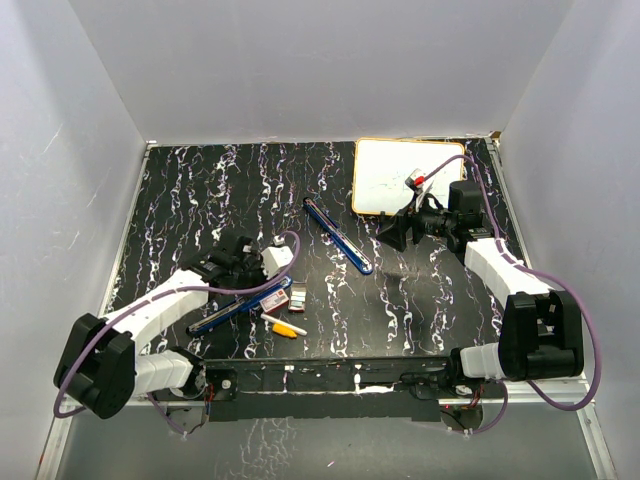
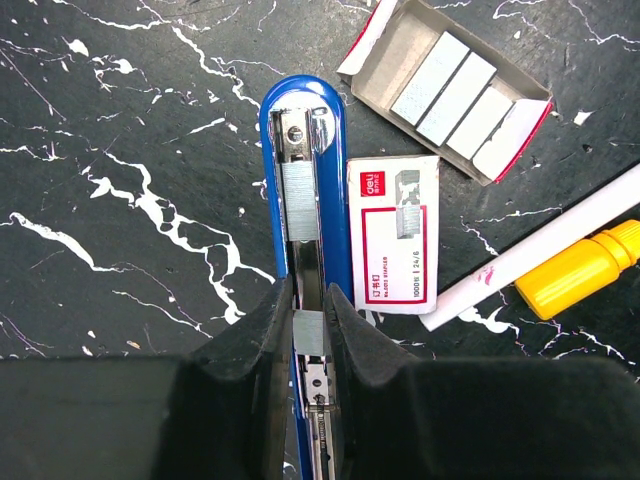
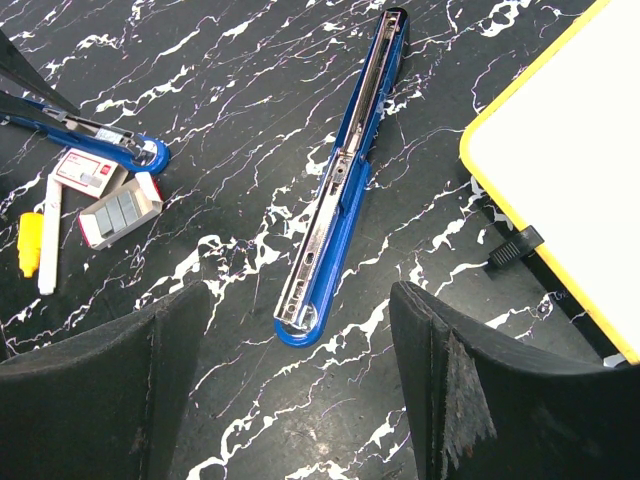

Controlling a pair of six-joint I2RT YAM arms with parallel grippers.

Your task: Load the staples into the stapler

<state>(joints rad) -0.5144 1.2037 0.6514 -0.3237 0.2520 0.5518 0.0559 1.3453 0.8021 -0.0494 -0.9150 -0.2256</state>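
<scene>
- Your L fingers (image 2: 328, 310) were closed on a short staple strip (image 2: 308, 335), held right over the metal channel of the open blue stapler (image 2: 272, 170).
- 1 more strip (image 2: 297, 205) lay in that channel, just ahead of the fingers.
- The red-and-white staple box (image 2: 393, 235) lay flat against the stapler's side. Its grey tray (image 2: 380, 80), w/ strips inside, sat just beyond.
- A white stick and a yellow bottle lay beside the box.
- Your R fingers (image 1: 400, 232) were spread wide, holding nothing, above the table (image 1: 200, 190).
- They hung over 1 end of a 2nd blue stapler piece (image 3: 335, 200), near the yellow-rimmed whiteboard (image 3: 570, 150).
</scene>
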